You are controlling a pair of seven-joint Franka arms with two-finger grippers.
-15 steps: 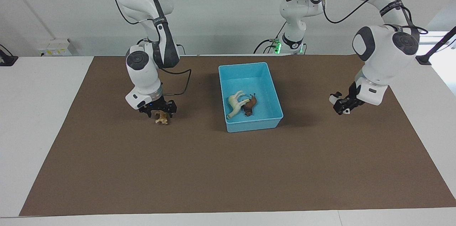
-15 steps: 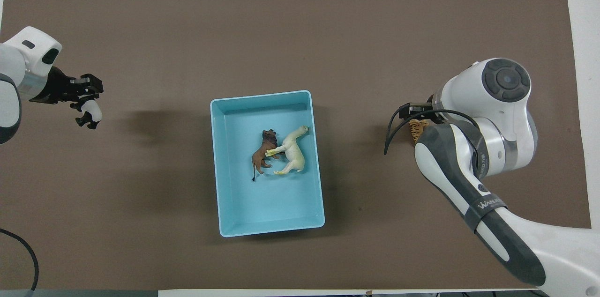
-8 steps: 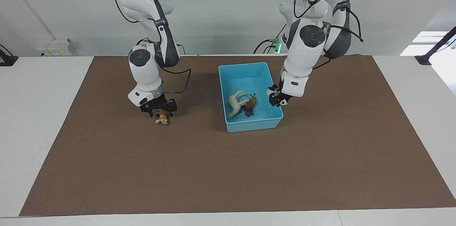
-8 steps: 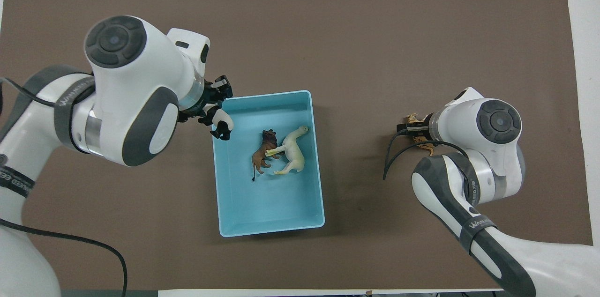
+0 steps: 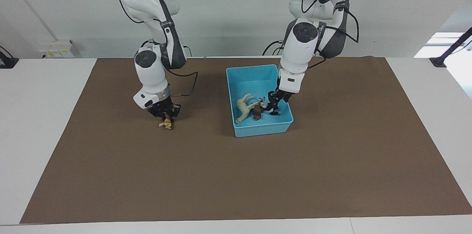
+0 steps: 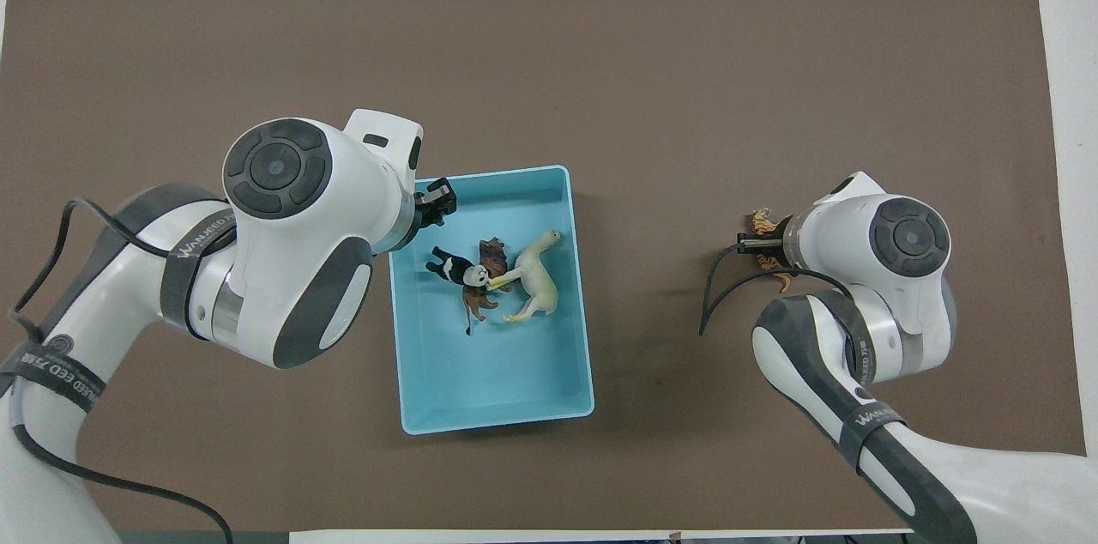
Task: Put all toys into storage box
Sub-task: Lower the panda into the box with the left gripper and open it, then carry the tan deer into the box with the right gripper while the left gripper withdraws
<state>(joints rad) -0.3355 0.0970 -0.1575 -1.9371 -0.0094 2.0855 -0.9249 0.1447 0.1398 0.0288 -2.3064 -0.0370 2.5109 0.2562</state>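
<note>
The blue box [image 5: 259, 130] sits on the brown mat [image 5: 236, 175] near the middle of the table, and three toys lie in it. The white horse [image 6: 536, 274] lies on its side, its legs against the brown lion [image 6: 485, 274], and the panda [image 6: 456, 268] rests against the lion on the side toward the left arm's end of the table.

The left gripper [image 5: 274, 104] hangs inside the box, over the corner toward its own end of the table. Its fingers are spread and hold nothing, and the panda lies free just beside them (whether a fingertip brushes it cannot be told).

The tiger [image 5: 166, 123] is on the mat, well apart from the box, toward the right arm's end of the table. The right gripper [image 5: 165, 115] is down over it with the fingers drawn in close on either side of its body, the toy's lower part showing beneath them. In the overhead view the tiger's ends [image 6: 760, 223] peek out from under the wrist.
</note>
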